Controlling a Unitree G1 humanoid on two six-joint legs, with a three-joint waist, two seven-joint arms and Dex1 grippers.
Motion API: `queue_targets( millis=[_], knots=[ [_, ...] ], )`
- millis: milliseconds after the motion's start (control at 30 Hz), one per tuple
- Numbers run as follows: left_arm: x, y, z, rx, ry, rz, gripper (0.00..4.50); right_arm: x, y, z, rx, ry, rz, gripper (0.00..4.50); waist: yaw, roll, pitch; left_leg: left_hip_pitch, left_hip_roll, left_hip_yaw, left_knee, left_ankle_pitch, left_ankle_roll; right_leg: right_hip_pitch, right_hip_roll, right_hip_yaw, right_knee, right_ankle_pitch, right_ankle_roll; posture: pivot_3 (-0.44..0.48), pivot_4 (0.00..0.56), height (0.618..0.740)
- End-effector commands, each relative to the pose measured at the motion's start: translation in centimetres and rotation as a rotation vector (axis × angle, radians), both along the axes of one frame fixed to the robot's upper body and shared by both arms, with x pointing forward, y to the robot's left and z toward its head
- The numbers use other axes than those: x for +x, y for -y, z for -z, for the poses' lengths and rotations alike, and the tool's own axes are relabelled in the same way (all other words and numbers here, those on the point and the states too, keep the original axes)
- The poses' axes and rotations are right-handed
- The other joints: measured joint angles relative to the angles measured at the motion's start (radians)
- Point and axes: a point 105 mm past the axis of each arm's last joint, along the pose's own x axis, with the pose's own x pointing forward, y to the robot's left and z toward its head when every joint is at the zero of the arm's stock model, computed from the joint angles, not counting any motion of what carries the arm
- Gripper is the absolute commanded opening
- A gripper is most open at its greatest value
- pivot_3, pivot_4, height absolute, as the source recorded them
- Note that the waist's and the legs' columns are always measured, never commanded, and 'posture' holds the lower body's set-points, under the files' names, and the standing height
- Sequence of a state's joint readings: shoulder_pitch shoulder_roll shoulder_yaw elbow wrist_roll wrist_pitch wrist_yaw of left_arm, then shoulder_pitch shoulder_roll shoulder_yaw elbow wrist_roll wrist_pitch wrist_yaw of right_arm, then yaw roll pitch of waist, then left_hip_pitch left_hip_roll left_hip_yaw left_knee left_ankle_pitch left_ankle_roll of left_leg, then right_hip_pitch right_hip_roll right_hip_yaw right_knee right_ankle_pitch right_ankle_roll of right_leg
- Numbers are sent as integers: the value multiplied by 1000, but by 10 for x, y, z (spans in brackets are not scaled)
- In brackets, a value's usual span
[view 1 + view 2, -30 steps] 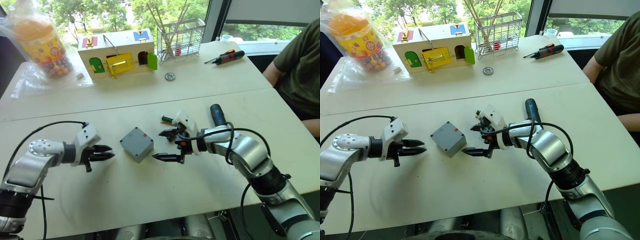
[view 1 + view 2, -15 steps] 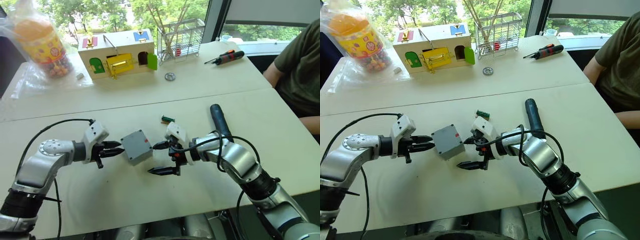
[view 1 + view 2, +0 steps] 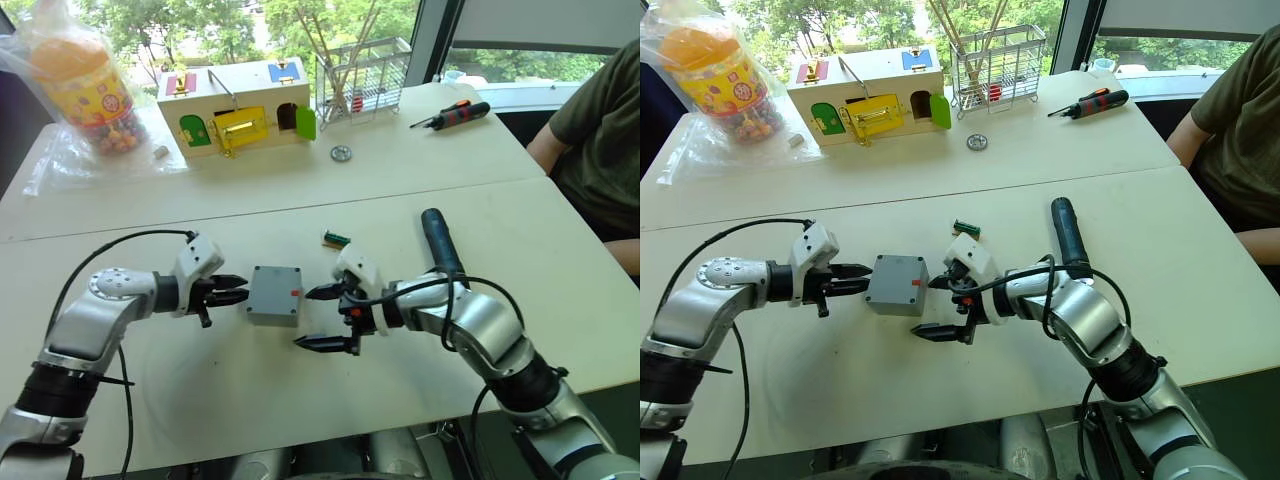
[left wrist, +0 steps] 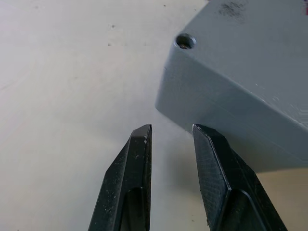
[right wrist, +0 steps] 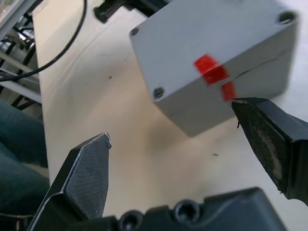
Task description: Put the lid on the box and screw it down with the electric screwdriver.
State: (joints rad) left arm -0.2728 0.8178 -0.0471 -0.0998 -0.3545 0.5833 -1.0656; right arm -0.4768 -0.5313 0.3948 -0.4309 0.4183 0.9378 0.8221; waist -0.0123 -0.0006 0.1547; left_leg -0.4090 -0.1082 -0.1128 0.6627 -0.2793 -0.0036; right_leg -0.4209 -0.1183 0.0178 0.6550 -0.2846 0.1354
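Note:
The grey box (image 3: 271, 316) stands on the table between my two grippers, and the lid (image 3: 275, 287) lies on top of it. A thin seam and a red mark (image 5: 210, 68) show on the side facing the right gripper. My left gripper (image 3: 234, 290) points at the box's left wall with its tips just short of it. Its fingers (image 4: 134, 163) are a narrow gap apart and hold nothing. My right gripper (image 3: 307, 318) stands wide open at the box's right front corner, and its far fingertip is close to the red mark. The black electric screwdriver (image 3: 436, 236) lies behind my right forearm.
At the back of the table are a wooden latch box (image 3: 235, 105), a wire rack (image 3: 362, 72), an orange-and-black hand screwdriver (image 3: 457, 113), a metal disc (image 3: 341, 152) and a bagged candy jar (image 3: 80, 85). A small green part (image 3: 334, 238) lies behind the box. A person (image 3: 600, 120) sits at the right.
The box has turned from cornerwise to square on the table. My left gripper has moved right, up to the box. The right gripper has moved left and now stands at the box's right side.

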Motion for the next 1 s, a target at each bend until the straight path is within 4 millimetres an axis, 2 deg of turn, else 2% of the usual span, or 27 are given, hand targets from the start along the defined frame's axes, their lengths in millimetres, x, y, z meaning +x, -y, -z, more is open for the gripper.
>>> queue_targets(
  millis=[33, 167, 233, 300, 400, 500, 567, 1000],
  knots=[
    [-5, -14, -23, 28, 14, 36, 1329, 0, 18, -36, 25, 97, -17, 4473, 1, 0, 0, 0, 0, 0, 0, 0, 0, 0, 0, 0, 0, 0, 0, 0, 150, 740],
    [-2, -19, -42, 16, 45, 41, 1329, 10, 33, -51, 41, 132, 20, 4473, 1, 0, 0, 0, 0, 0, 0, 0, 0, 0, 0, 0, 0, 0, 0, 0, 150, 740],
    [5, -7, -68, -77, 102, 54, 1329, 45, 43, -59, 83, 196, 152, 4473, 1, -1, 0, 0, 1, 0, 0, 0, 0, 1, 0, 0, 0, 0, 0, 0, 150, 740],
    [7, 6, -82, -143, 129, 80, 1329, 72, 47, -59, 122, 223, 249, 4473, 1, -1, 0, 0, 0, 0, 1, 0, 0, 1, 0, 0, 0, 0, 0, 0, 150, 740],
    [7, 20, -88, -177, 147, 103, 1329, 103, 43, -51, 152, 250, 322, 4473, -7, -1, 0, 0, 0, 1, 1, 0, 0, 0, 0, 0, 0, 0, 0, 0, 150, 740],
    [6, 26, -87, -183, 153, 102, 1329, 124, 31, -48, 188, 263, 347, 3859, -20, -1, 0, 0, 0, 1, -1, 0, 0, -2, 0, 0, 2, 0, 0, 0, 150, 740],
    [3, 27, -86, -182, 152, 99, 1329, 132, 24, -43, 183, 265, 345, 3151, -32, -1, 0, 0, 0, 2, -1, 0, 0, -4, 0, 0, 4, 0, 0, 0, 150, 740],
    [1, 23, -79, -167, 156, 49, 1329, 137, 11, -21, 156, 236, 314, 3151, -33, -1, 0, 0, 0, 1, 0, 0, 0, -4, 0, 0, 8, 0, 0, 0, 150, 740]
  ],
)
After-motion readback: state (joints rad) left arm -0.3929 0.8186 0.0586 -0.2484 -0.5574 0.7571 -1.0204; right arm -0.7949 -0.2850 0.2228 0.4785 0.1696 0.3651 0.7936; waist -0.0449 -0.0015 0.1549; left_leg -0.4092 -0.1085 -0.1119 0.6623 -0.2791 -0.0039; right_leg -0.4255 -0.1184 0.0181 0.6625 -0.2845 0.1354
